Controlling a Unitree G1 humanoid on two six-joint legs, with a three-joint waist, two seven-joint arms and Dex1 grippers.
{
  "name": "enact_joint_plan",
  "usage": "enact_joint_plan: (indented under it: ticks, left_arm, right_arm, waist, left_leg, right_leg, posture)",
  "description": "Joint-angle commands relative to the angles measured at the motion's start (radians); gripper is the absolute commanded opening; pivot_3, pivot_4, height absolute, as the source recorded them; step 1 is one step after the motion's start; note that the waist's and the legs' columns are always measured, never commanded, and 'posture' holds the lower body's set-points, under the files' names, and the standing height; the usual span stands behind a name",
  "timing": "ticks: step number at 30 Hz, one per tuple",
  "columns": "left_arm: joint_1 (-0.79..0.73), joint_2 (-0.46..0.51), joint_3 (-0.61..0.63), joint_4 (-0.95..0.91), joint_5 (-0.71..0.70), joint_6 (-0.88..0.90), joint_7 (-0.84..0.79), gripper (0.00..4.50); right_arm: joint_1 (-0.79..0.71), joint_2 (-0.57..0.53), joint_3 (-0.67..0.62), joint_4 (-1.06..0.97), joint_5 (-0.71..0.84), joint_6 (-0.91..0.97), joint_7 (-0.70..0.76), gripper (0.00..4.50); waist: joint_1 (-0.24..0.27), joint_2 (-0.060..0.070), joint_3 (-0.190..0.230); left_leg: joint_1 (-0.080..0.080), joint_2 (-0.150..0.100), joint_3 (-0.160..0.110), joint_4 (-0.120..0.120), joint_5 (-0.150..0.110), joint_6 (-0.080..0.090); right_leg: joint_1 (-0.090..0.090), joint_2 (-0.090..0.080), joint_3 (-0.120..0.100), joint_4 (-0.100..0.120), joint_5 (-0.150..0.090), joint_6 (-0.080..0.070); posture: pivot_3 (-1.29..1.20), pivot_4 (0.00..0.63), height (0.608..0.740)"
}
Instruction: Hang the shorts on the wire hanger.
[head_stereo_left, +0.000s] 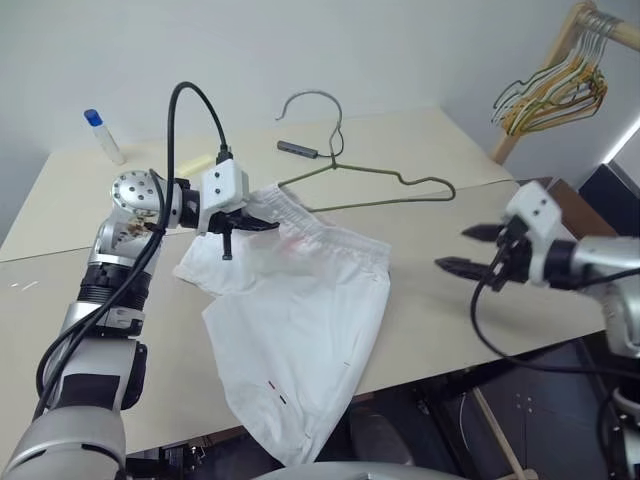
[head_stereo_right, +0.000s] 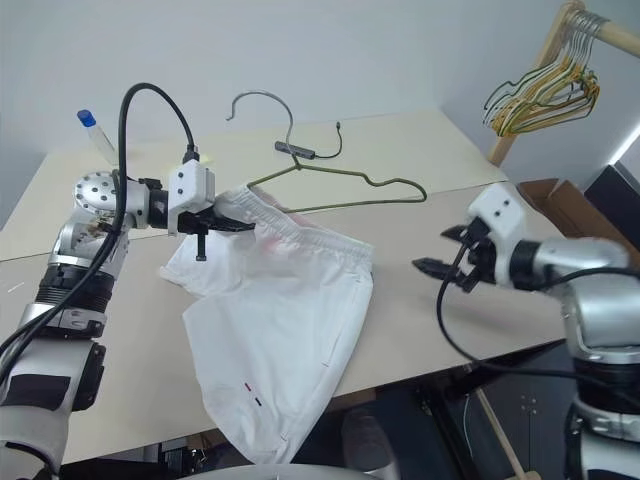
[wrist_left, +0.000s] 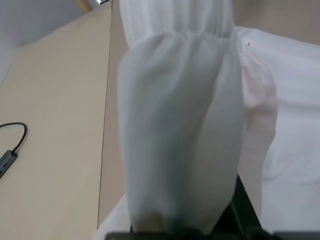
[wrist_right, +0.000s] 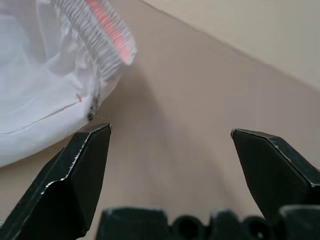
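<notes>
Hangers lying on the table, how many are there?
1. The wire hanger lies on the table just behind the shorts. A separate bunch of hangers hangs on a wooden rack, too clustered to count.

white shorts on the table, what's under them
Under the thin white fabric shorts lies the beige table; their lower hem hangs past its front edge. The left hand is shut on the gathered waistband. Whatever else lies beneath is covered by the fabric.

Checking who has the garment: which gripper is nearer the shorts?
Left. The left gripper is shut on the shorts' waistband; the right gripper hangs open, apart, beside them.
</notes>
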Motion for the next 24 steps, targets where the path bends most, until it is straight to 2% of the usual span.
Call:
enact_joint_plan:
  ticks: [1,4,7,8,10,22,24]
  left_arm:
    - [-0.012,0.013,0.031,-0.035,-0.022,0.018,0.014,0.0]
    - [-0.013,0.015,0.032,-0.037,-0.024,0.026,0.014,0.0]
    - [-0.012,0.015,0.033,-0.044,-0.026,0.035,0.018,0.0]
    - [-0.011,0.015,0.033,-0.048,-0.027,0.038,0.021,0.0]
    - [-0.006,0.017,0.035,-0.058,-0.029,0.045,0.023,0.0]
    - [0.036,0.05,0.035,-0.067,-0.028,0.056,0.03,0.0]
    - [0.052,0.062,0.037,-0.069,-0.028,0.06,0.028,0.0]
  right_arm:
    - [-0.01,0.171,0.009,0.003,0.063,0.014,-0.129,4.46]
    - [-0.052,0.275,0.042,0.083,0.06,0.039,-0.206,4.46]
    - [-0.078,0.323,0.091,0.171,0.044,0.034,-0.24,4.46]
    - [-0.084,0.337,0.089,0.185,0.054,0.033,-0.25,4.3]
    - [-0.091,0.351,0.072,0.173,0.09,0.036,-0.243,3.9]
    - [-0.08,0.33,0.003,0.055,0.251,0.092,-0.251,0.03]
    - [-0.082,0.303,-0.022,0.059,0.269,0.095,-0.253,0.01]
  waist:
    - [-0.004,0.001,0.0]
    - [-0.003,0.001,0.0]
    - [-0.001,0.001,0.0]
    - [0.003,0.001,0.0]
    - [0.01,0.001,0.0]
    - [0.008,0.001,0.0]
    - [0.008,0.001,0.0]
  left_leg:
    - [0.001,0.0,-0.001,0.0,0.0,0.0]
    - [0.0,-0.001,-0.003,0.0,0.0,0.0]
    - [-0.001,-0.002,-0.004,0.0,0.0,0.0]
    - [-0.001,-0.002,-0.004,0.0,0.0,0.0]
    - [-0.002,-0.003,-0.006,-0.001,0.0,0.0]
    - [-0.003,-0.003,-0.008,0.0,0.0,0.0]
    - [-0.003,-0.003,-0.008,0.0,0.0,0.0]
  right_leg:
    - [0.0,0.001,0.0,0.0,0.0,0.0]
    - [0.0,0.001,0.0,0.001,0.0,0.0]
    - [0.0,-0.001,0.0,0.0,0.0,0.0]
    - [0.0,-0.001,0.0,0.0,0.0,0.0]
    - [-0.001,0.0,-0.001,0.001,0.0,0.0]
    - [0.0,0.0,-0.002,0.001,0.0,0.0]
    - [0.0,0.0,-0.002,0.001,0.0,0.0]
  posture:
    - [-0.21,0.0,0.74]
    - [-0.21,0.0,0.74]
    - [-0.19,0.0,0.74]
    - [-0.19,0.0,0.74]
    - [-0.19,0.0,0.74]
    - [-0.19,0.0,0.74]
    - [-0.19,0.0,0.74]
